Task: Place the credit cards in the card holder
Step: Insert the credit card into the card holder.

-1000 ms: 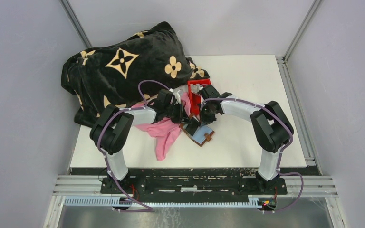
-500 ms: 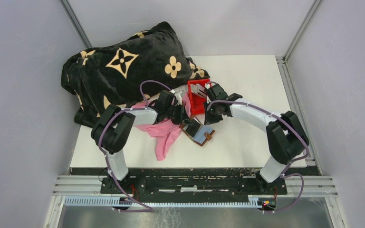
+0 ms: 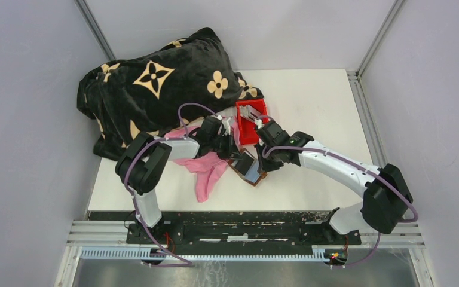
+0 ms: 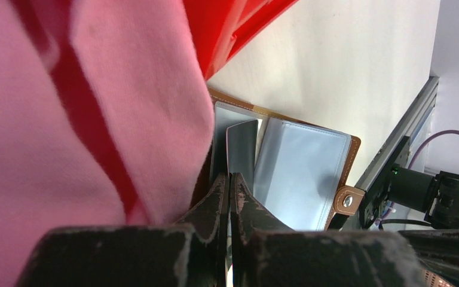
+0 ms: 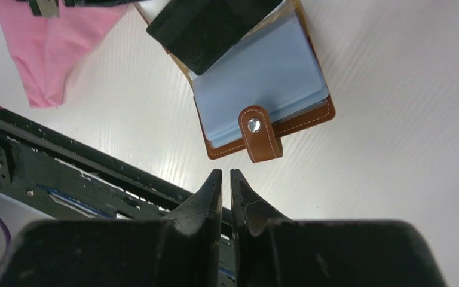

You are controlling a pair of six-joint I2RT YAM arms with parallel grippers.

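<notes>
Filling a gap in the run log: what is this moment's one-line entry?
left gripper: shut on dark credit card over open card holder | right gripper: shut, empty, beside snap tab

The card holder [image 5: 263, 95] looks like smooth brown leather with pale stitching, a shiny metal snap [image 5: 253, 125] and slick clear-plastic pockets. The dark card [image 5: 215, 30] is matt. The red bin [image 4: 233, 24] is glossy plastic. The pink cloth [image 4: 66, 119] is soft and fuzzy, the blanket [image 3: 155, 84] is plush, and the table [image 5: 394, 119] is matt white.

Bright, even light from above; soft shadows. The flat white bench [image 5: 394, 89] shines a little. Beside the left hand [image 4: 228, 179], the soft pink cloth [image 4: 66, 119] looks blurry.
</notes>
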